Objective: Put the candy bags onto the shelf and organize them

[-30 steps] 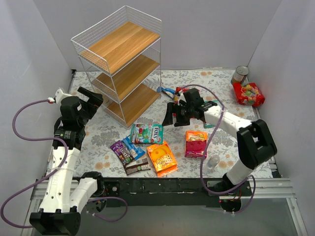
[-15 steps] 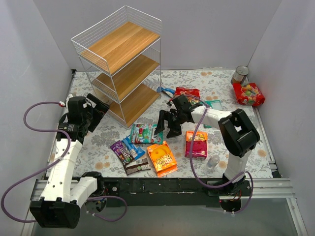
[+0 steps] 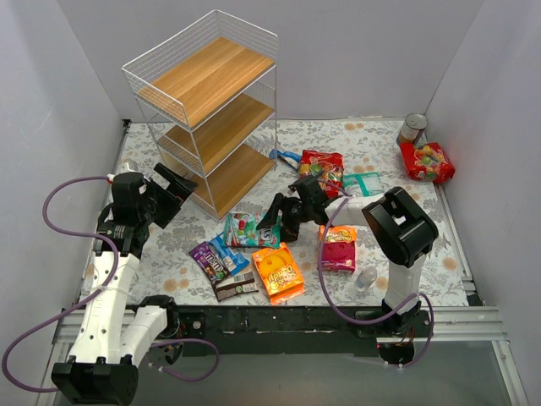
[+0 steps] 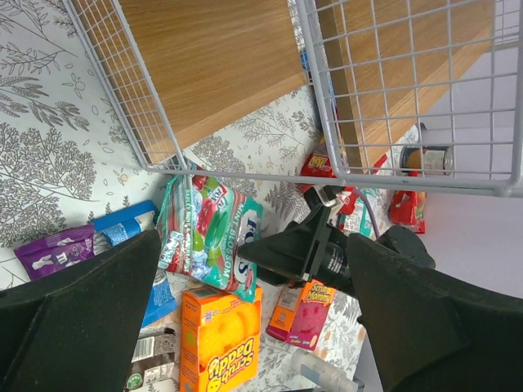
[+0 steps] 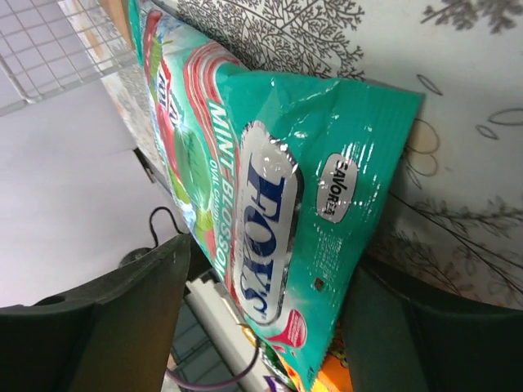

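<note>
We swing our right gripper (image 3: 276,225) toward the bench's left edge, up to the teal bag (image 3: 249,228); our left gripper (image 3: 176,193) drifts toward the near edge.

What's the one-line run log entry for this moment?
right gripper: open, fingers either side of teal-green bag | left gripper: open, empty, near shelf | shelf: no bags yet

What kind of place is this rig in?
Probably a robot lab test cell, not a shop: plain grey partition walls, arms bolted to a rail, and a wire shelf with candy bags scattered beside it.
</note>
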Controlling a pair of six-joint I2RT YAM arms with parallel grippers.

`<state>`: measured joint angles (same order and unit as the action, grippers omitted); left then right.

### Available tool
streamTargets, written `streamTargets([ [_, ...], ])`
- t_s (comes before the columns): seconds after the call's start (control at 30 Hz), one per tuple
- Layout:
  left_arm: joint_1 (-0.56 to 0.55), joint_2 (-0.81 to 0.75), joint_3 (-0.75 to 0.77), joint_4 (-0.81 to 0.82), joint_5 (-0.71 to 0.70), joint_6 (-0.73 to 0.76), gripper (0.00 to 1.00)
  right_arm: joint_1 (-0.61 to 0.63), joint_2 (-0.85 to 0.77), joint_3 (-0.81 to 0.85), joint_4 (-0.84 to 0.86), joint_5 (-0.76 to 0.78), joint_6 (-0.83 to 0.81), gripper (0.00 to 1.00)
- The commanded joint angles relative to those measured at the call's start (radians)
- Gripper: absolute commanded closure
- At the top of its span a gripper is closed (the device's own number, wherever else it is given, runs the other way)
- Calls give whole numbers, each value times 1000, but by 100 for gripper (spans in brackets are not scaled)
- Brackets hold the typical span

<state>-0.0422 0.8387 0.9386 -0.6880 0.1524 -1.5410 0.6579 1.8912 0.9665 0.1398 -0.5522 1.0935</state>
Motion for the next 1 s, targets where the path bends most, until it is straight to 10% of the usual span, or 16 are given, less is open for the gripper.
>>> streamTargets([
  [0.0, 1, -18, 5, -7, 29, 13, 2, 23, 58, -58, 182, 49, 117, 25],
  [0.57, -10, 7, 14, -16, 4, 12, 2, 28, -9, -120, 344, 144, 168, 90],
  [0.97, -36, 0, -111, -8, -19, -25, 2, -47, -165, 41, 148, 34, -6, 99],
])
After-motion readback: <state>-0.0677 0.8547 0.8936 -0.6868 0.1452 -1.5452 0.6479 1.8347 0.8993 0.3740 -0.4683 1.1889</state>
